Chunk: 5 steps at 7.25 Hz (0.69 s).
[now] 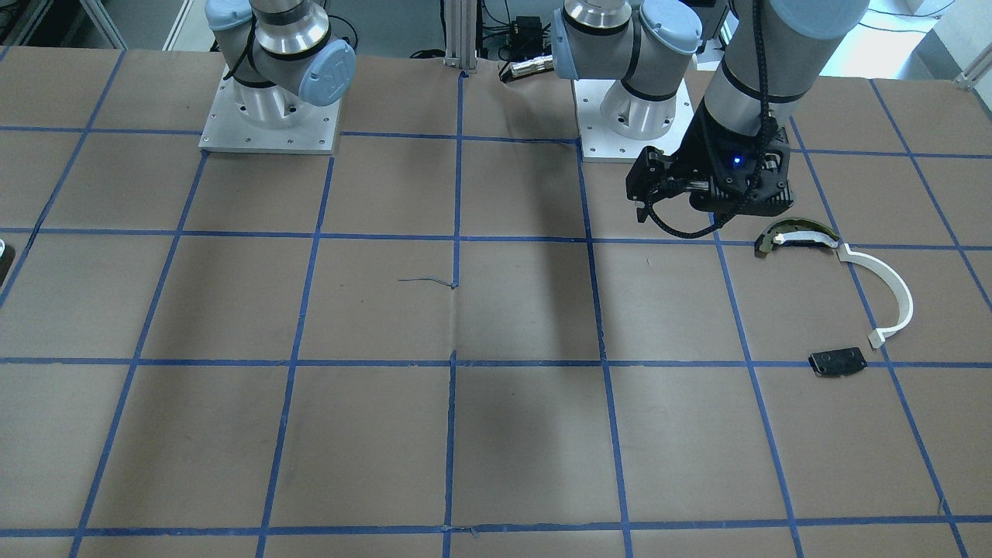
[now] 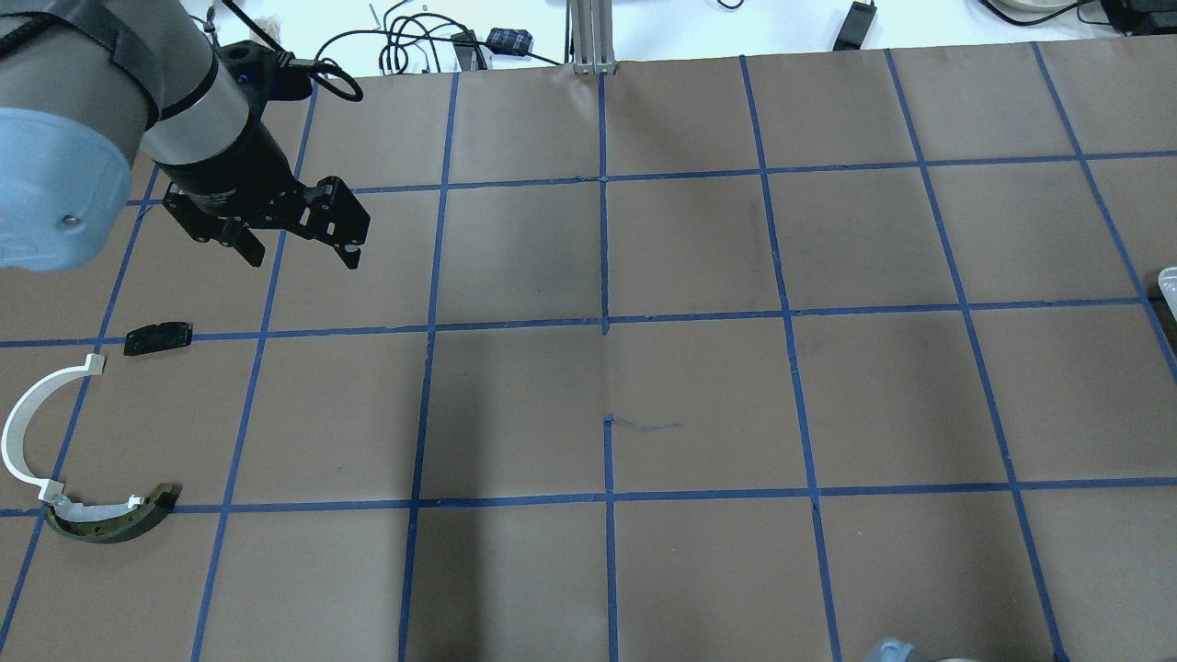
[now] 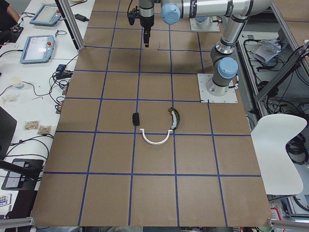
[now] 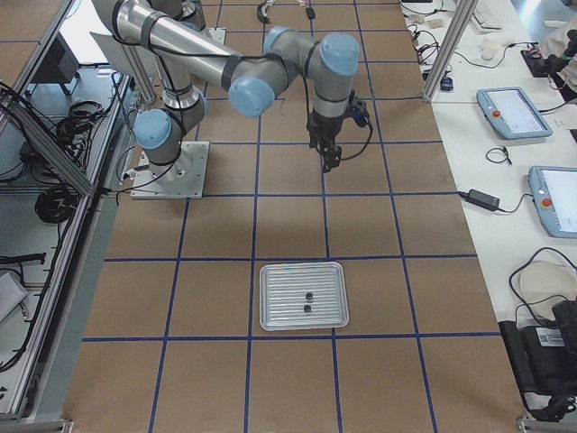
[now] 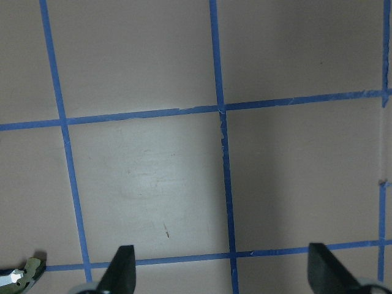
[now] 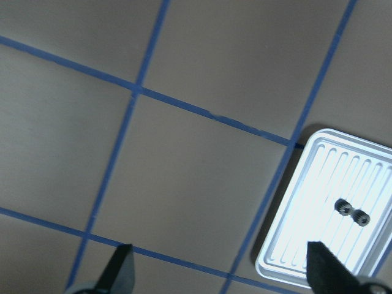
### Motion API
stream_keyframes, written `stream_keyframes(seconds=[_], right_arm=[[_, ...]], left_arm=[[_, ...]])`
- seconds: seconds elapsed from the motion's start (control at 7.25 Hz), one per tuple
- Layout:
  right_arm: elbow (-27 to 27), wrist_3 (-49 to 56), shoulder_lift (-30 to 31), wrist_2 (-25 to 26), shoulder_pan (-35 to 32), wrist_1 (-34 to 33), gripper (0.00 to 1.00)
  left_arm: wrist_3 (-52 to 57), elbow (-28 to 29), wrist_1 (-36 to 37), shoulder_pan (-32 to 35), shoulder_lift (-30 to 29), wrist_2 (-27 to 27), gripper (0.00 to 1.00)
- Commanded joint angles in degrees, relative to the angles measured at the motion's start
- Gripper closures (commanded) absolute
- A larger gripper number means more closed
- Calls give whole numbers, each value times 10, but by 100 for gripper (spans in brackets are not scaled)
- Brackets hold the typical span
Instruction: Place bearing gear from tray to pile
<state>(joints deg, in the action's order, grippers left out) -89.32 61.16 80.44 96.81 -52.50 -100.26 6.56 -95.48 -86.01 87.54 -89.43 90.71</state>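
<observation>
Two small dark bearing gears (image 6: pixel 353 212) lie side by side in the ribbed metal tray (image 6: pixel 306 245), which also shows in the exterior right view (image 4: pixel 279 316). My right gripper (image 6: pixel 220 269) is open and empty, high over the table, short of the tray. The pile is at the table's other end: a thin white arc strip (image 2: pixel 20 423), a dark-and-tan curved piece (image 2: pixel 110 524) and a flat black plate (image 2: pixel 158 337). My left gripper (image 2: pixel 299 256) is open and empty, hanging high over the table.
Brown table cover with a blue tape grid. The arm bases (image 1: pixel 270 128) stand on metal plates at the robot's side. Only the tray's edge (image 2: pixel 1168 280) shows at the overhead view's right border. Tablets and cables lie on side benches off the table.
</observation>
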Motion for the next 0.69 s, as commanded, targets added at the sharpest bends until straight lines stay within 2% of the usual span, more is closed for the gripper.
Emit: stream_keyframes(seconds=[0.0, 0.14, 0.41, 0.55], right_arm=[[-2, 185, -109, 18, 96, -99, 0], [-9, 320, -167, 17, 120, -176, 0], [-9, 420, -236, -1, 152, -313, 0], [-7, 463, -255, -60, 155, -327, 0]], left_arm=[[1, 0, 2, 0, 0, 0, 0], [2, 0, 2, 0, 0, 0, 0], [2, 0, 2, 0, 5, 0, 0], [2, 0, 2, 0, 3, 0, 0]])
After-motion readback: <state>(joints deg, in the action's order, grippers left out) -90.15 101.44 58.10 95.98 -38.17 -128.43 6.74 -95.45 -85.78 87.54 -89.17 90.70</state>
